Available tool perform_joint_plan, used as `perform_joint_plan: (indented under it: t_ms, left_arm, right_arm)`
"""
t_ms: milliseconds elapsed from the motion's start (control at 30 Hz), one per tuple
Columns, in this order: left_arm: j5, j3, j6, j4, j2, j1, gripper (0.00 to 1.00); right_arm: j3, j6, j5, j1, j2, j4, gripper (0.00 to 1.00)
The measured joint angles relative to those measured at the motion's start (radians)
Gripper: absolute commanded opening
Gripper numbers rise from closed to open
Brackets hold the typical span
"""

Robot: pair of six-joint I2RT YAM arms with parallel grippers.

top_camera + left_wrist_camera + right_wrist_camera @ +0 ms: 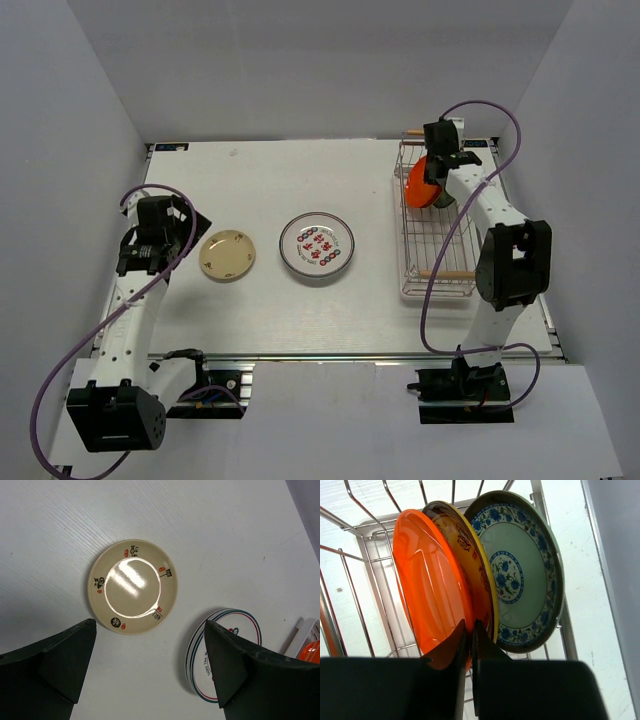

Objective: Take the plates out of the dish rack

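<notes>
The dish rack, a chrome wire basket with wooden rod handles, stands at the right of the table. Three plates stand on edge at its far end: an orange plate, a yellow-rimmed plate and a green plate with blue flowers. My right gripper is shut on the orange plate's rim. A white plate with red circle marks and a beige plate lie flat mid-table. My left gripper hangs open above the table, just left of the beige plate.
The rack's near half holds no plates. The rack wires run close beside the orange plate. Grey walls close in the table on the left, right and back. The left arm's cable loops over the table's near left.
</notes>
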Motion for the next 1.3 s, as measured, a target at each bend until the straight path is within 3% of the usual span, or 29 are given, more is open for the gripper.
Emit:
perform_joint_plan:
  t_ms: [267, 500, 700, 867, 1067, 1300]
  left_arm:
    - [0.024, 0.001, 0.008, 0.009, -0.048, 0.0, 0.98]
    - [0.151, 0.006, 0.049, 0.041, -0.051, 0.001, 0.98]
    - [0.484, -0.006, 0.114, 0.213, 0.015, -0.004, 0.98]
    - [0.779, -0.097, 0.085, 0.465, 0.146, -0.019, 0.98]
    - [0.888, -0.119, 0.076, 0.597, 0.199, -0.08, 0.98]
    - [0.954, -0.133, 0.076, 0.685, 0.222, -0.141, 0.98]
  right_arm:
    - [0.001, -0.061, 0.014, 0.001, -0.146, -0.02, 0.0]
    - [0.013, -0.088, -0.012, 0.005, -0.365, -0.005, 0.0]
    - [-0.143, -0.047, -0.265, 0.006, -0.555, 0.052, 0.0]
    - [-0.32, 0.067, -0.551, 0.019, -0.6, 0.109, 0.0]
    - [-0.385, 0.172, -0.871, 0.108, -0.501, 0.163, 0.0]
    - [-0.38, 0.217, -1.057, 0.202, -0.356, 0.224, 0.0]
